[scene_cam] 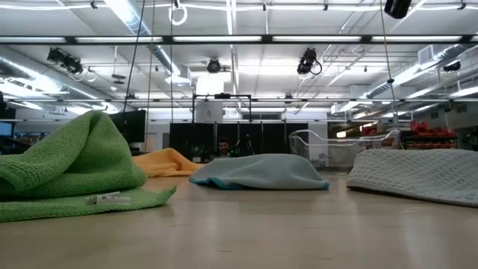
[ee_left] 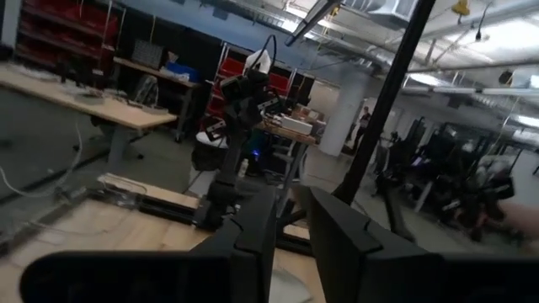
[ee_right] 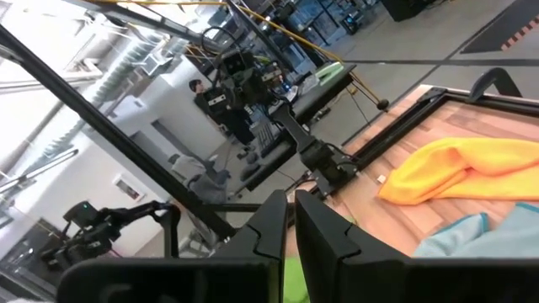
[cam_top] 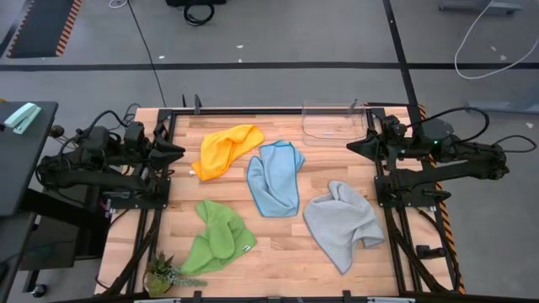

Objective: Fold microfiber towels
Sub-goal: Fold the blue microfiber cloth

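Towels, four in all, lie crumpled and unfolded on your wooden table (cam_top: 278, 252). The yellow-orange towel (cam_top: 226, 150) sits toward the far edge, close to the light blue towel (cam_top: 275, 178) at the centre. The green towel (cam_top: 216, 237) lies near your left front corner, beside a small plant (cam_top: 166, 273). The grey towel (cam_top: 343, 223) lies right of centre. A clear bin (cam_top: 330, 124) stands at the far edge. Your left gripper (cam_top: 179, 149) hangs at the left edge, fingers slightly parted, grasping nothing. Your right gripper (cam_top: 350, 145) hangs at the right edge, fingers nearly together, likewise empty.
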`<state>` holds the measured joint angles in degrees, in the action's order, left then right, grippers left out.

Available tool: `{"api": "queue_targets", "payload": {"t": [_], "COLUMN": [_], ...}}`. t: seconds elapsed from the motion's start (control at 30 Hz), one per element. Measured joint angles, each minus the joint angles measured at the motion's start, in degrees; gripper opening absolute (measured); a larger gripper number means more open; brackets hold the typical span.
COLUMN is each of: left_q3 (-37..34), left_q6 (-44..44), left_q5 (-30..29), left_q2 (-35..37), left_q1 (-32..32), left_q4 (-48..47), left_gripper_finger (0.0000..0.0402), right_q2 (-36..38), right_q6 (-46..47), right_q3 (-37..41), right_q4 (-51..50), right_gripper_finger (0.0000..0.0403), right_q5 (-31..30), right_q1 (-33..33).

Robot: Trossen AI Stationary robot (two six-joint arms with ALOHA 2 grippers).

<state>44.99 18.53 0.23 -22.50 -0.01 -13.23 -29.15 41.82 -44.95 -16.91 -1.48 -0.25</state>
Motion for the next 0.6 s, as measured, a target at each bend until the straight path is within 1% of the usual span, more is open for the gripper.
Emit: {"api": "queue_targets", "payload": {"t": [0.07, 0.13, 0.33, 0.4, 0.47, 0.6], "left_q3": [0.0, 0.0, 0.0, 0.0, 0.0, 0.0], "left_q6": [-0.2, -0.3, -0.3, -0.3, -0.2, 1.9], "left_q5": [0.0, 0.0, 0.0, -0.3, -2.9, -12.2], "left_q2": [0.0, 0.0, 0.0, -0.7, -1.5, -4.8], "left_q1": [0.0, 0.0, 0.0, 0.0, 0.0, 0.0], "left_q4": [-0.2, -0.5, -2.1, -3.8, -6.7, -13.0], "left_gripper_finger": [0.0072, 0.0070, 0.0069, 0.0070, 0.0070, 0.0064], "right_q2": [-0.4, -0.9, -4.5, -6.1, -7.8, -10.3], "right_q6": [0.2, 1.5, 9.1, 11.7, 13.8, 23.0], "right_q3": [0.0, 0.0, 0.0, 0.0, 0.0, 0.0], "right_q4": [-0.2, -0.1, -0.2, -0.2, -0.3, -4.2], "right_gripper_finger": [0.0034, 0.0034, 0.0034, 0.0034, 0.0034, 0.0034], "right_q5": [-0.2, -1.8, -12.3, -14.1, -15.0, -15.0], "right_q1": [0.0, 0.0, 0.0, 0.0, 0.0, -0.1]}}
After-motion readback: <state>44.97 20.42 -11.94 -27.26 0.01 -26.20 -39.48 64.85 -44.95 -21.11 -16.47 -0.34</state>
